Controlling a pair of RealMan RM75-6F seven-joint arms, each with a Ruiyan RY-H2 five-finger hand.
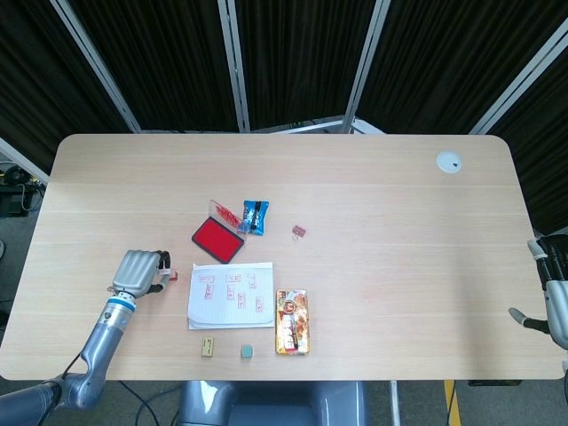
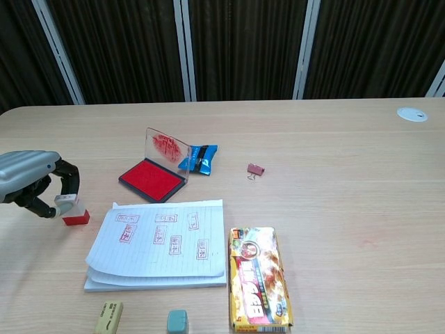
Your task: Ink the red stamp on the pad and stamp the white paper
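The red stamp (image 2: 75, 218) with a white handle stands on the table just left of the white paper pad (image 2: 163, 243), which bears several red stamp marks. My left hand (image 2: 28, 182) curls over it and pinches the handle between thumb and fingers. In the head view the left hand (image 1: 138, 272) covers most of the stamp (image 1: 172, 275). The open ink pad (image 2: 151, 179) with its lid raised lies behind the paper (image 1: 231, 295). My right hand (image 1: 555, 302) hangs at the table's right edge, thumb spread, holding nothing.
A snack box (image 2: 259, 276) lies right of the paper. A blue packet (image 2: 198, 158) and a binder clip (image 2: 256, 170) sit behind it. A tan eraser (image 2: 108, 317) and a teal eraser (image 2: 178, 321) lie at the front edge. A cable grommet (image 1: 449, 161) is far right.
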